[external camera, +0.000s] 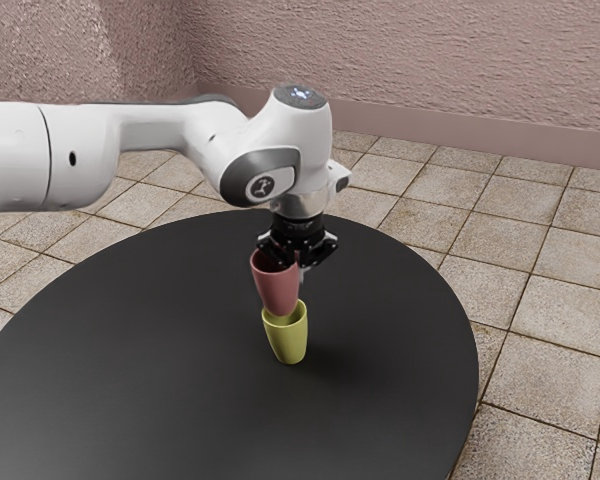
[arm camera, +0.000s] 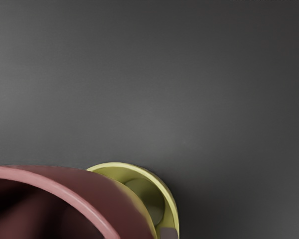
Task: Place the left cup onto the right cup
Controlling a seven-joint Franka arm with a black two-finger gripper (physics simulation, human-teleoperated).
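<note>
A pink cup (external camera: 276, 284) hangs tilted in my gripper (external camera: 292, 262), which is shut on its rim. Its base dips into the mouth of a yellow-green cup (external camera: 287, 334) that stands upright on the round black table (external camera: 130, 380). In the wrist view the pink cup's rim (arm camera: 70, 194) looms large just under my hand, and the yellow-green cup's rim (arm camera: 164, 194) shows behind it, partly covered by the pink cup.
The black table top (arm camera: 164, 74) lies bare around the two cups. Beyond its edge a tiled floor (external camera: 540, 250) runs back to a pink wall (external camera: 430, 50).
</note>
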